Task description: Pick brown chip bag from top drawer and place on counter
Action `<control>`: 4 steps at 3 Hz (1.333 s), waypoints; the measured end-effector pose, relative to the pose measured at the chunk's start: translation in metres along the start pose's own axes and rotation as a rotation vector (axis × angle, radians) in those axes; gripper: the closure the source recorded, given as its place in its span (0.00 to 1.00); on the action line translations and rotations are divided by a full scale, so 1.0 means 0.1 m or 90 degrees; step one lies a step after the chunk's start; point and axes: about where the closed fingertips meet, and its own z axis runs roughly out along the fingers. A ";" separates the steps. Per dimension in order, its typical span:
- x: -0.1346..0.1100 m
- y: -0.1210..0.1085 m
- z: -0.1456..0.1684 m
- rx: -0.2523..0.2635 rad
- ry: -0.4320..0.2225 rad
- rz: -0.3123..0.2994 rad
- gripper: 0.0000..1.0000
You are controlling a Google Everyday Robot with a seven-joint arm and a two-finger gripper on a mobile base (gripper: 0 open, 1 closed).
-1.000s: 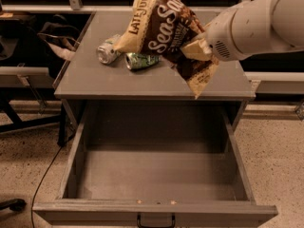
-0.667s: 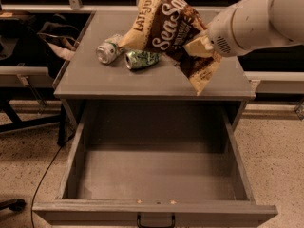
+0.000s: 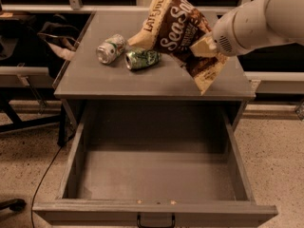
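In the camera view, the white arm [image 3: 259,20] is reaching in from the upper right, and the tool [image 3: 203,45] at its end is hanging over the right half of the table [image 3: 142,82]. The tool is pinching the brown chip bag [image 3: 175,25]: one pale finger is pressing against the front of the bag near its right edge, while the other is hiding behind the foil.

The bag is being held out of the top drawer [image 3: 156,175] and over the table, tilting so that its top is pointing up and to the left and its lower tan corner is pointing down toward the table's front right edge. Whether that corner is touching the surface cannot be told. The white "Sea Salt" lettering is facing the camera.

Two crushed cans are lying on their sides on the left half of the table. The silver can [image 3: 110,49] is sitting just beside the green can [image 3: 142,59], and the green one is lying close under the bag's left corner.

Below the table, the top drawer is standing pulled fully out toward the camera, its plain grey bottom showing, with the dark handle [image 3: 156,221] sitting at the middle of its front. A thin dark cable [image 3: 45,175] is trailing across the speckled floor [image 3: 280,160] to the drawer's left.
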 end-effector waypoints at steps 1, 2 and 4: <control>-0.01 -0.10 0.08 0.014 0.014 0.004 1.00; 0.00 -0.18 0.17 0.023 0.035 0.004 1.00; 0.10 -0.33 0.31 0.045 0.079 0.018 1.00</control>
